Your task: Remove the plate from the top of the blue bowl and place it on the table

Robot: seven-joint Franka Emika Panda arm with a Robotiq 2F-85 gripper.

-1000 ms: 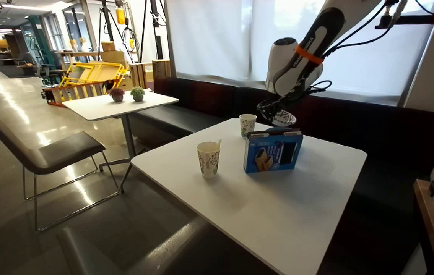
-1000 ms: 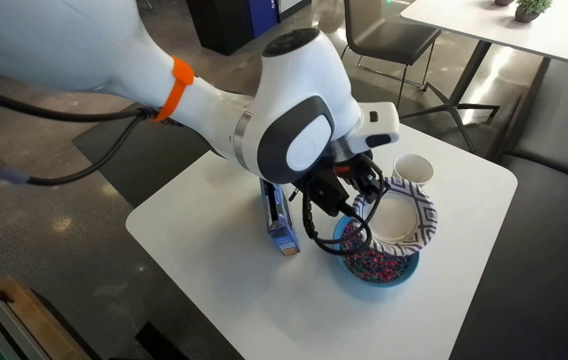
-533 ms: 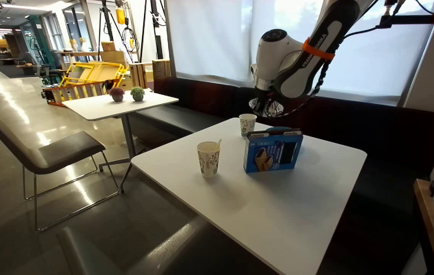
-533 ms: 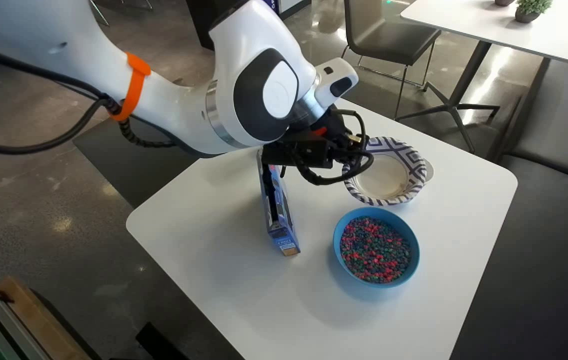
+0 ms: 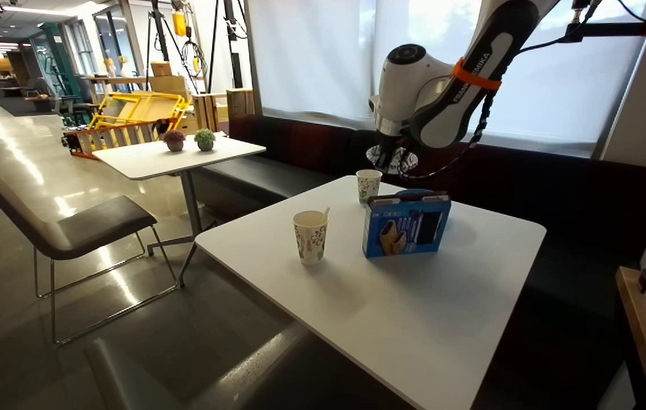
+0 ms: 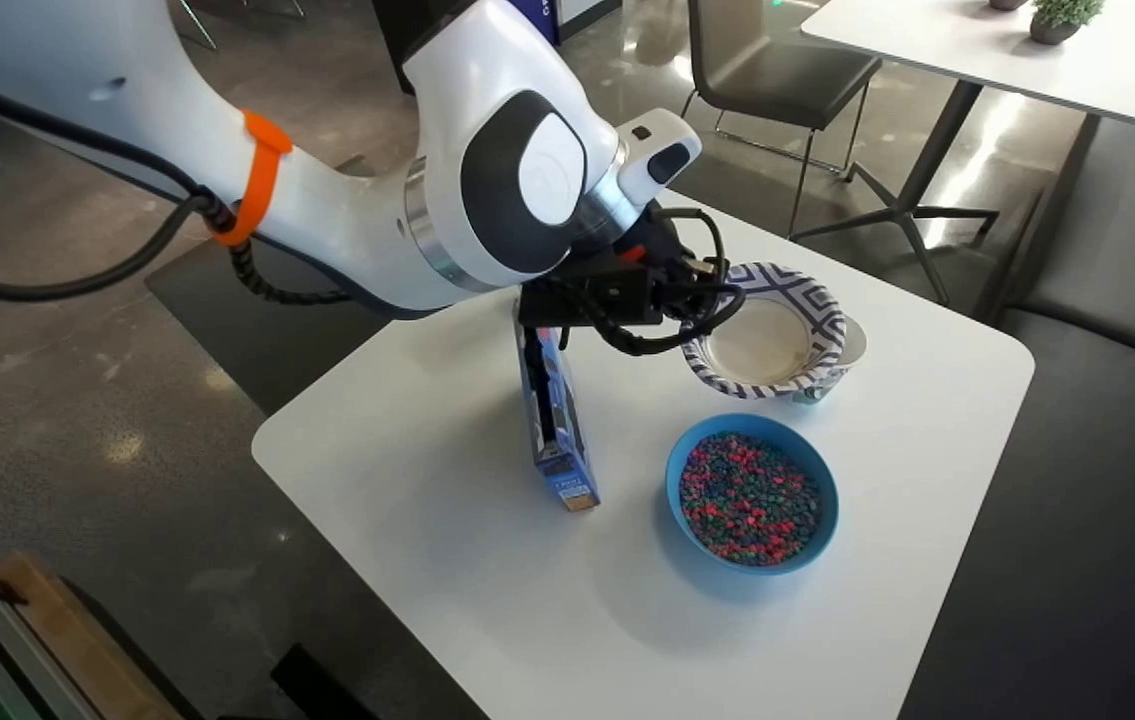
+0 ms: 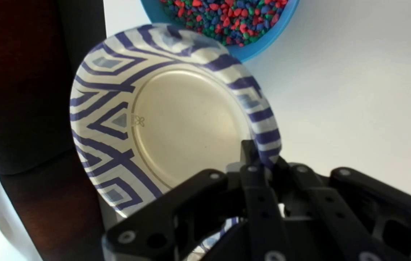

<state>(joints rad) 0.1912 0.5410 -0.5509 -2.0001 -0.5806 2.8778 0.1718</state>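
The plate [image 6: 759, 342] is a round dish with a purple-and-white patterned rim and a plain pale centre. My gripper [image 7: 265, 156] is shut on the edge of the plate, which fills the left and middle of the wrist view [image 7: 191, 119]. The plate is held tilted in the air, also seen in an exterior view [image 5: 408, 162]. The blue bowl [image 6: 820, 540] stands uncovered on the white table [image 6: 427, 470], full of small coloured bits. It shows at the top of the wrist view [image 7: 263, 45]; in an exterior view it is mostly hidden behind the box.
A patterned paper cup [image 6: 853, 348] stands on the table, partly hidden by the plate. A blue box [image 5: 405, 228] stands upright near the bowl. Another paper cup [image 5: 311, 239] with a stick in it stands at the near left in an exterior view. A dark bench [image 6: 1077, 480] borders the table.
The plate, held in my gripper, has moved off the bowl toward the paper cup and higher. The bowl's contents are now fully exposed. In the last half second it moved only slightly.
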